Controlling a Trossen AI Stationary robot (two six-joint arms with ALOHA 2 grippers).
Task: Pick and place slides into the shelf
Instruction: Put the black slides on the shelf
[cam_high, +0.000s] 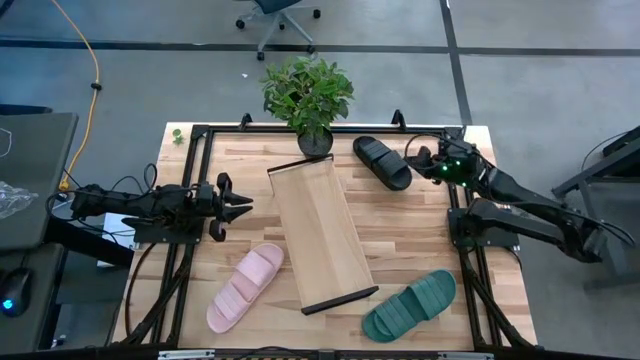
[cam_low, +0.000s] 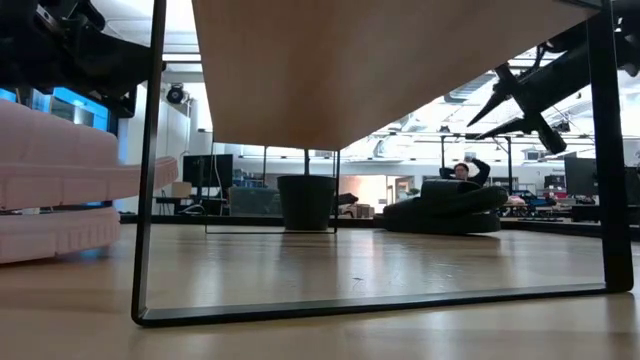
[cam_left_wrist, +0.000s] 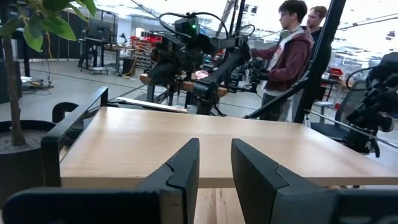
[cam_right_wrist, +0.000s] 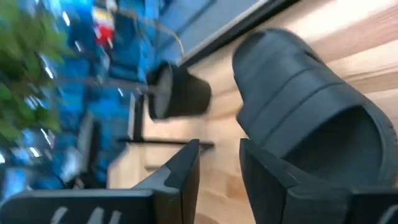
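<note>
Right gripper (cam_high: 418, 159), fingers slightly apart, empty, just beside black slide (cam_high: 382, 161); slide's long axis diagonal, off shelf's (cam_high: 322, 233) plant-end corner. Left gripper (cam_high: 240, 204) waits, parted.

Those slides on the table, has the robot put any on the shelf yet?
None yet: the shelf is bare. In hand: the right gripper, open, is beside the black slide. Left: the pink slide and green slide. The left gripper waits open beside the shelf.
</note>
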